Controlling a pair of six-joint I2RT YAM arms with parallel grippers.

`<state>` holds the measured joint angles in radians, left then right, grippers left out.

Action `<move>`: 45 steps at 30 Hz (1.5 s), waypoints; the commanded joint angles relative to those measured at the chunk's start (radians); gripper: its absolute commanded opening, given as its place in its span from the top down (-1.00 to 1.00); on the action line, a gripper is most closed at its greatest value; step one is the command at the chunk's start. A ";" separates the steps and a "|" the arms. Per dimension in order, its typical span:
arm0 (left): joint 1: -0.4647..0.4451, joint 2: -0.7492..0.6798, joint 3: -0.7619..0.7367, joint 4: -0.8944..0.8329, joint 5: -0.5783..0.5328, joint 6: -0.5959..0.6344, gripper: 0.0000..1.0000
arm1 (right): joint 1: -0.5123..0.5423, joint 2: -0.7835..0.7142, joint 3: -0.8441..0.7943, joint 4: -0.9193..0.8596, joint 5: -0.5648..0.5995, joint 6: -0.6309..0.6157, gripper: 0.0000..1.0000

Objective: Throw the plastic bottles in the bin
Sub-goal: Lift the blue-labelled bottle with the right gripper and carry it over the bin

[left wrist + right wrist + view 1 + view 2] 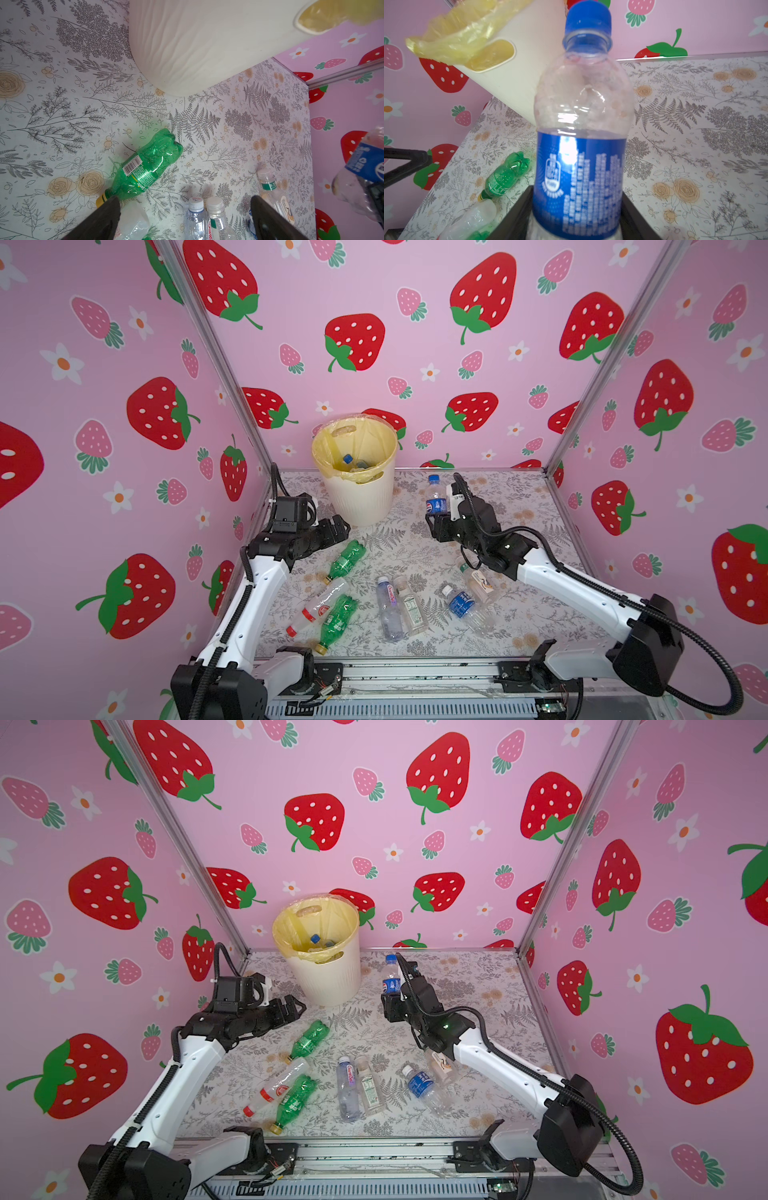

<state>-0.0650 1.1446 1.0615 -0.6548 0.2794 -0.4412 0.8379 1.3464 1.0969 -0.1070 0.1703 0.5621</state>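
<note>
cream bin (361,499), blue-capped bottle (435,501), pink strawberry walls (415,344)

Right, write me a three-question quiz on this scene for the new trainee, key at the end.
1. True or false: the right claw holds a blue-capped bottle roughly upright, off to the side of the bin.
2. Pick one: how many green bottles lie on the table? A) one B) two C) four
3. Short answer: which claw stands open with nothing in it?

Key
1. True.
2. B.
3. The left claw.
</note>
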 commanded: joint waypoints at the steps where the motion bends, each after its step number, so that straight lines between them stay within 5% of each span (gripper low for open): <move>1: 0.007 -0.021 -0.006 -0.010 -0.020 0.006 -0.98 | 0.006 0.029 0.066 -0.005 0.001 -0.039 -0.05; 23: 0.009 -0.013 -0.011 -0.014 -0.051 0.013 -0.98 | 0.007 0.263 0.437 0.065 -0.106 -0.119 -0.05; 37: 0.016 -0.004 -0.005 -0.013 -0.056 0.013 -0.98 | 0.016 0.049 0.158 0.180 -0.105 -0.087 -0.05; 45: 0.036 -0.002 -0.009 -0.002 -0.017 0.007 -0.98 | 0.039 0.130 0.230 0.175 -0.109 -0.090 -0.05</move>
<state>-0.0399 1.1397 1.0569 -0.6548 0.2417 -0.4389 0.8661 1.4357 1.2705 0.0311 0.0628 0.4713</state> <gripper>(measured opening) 0.990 0.558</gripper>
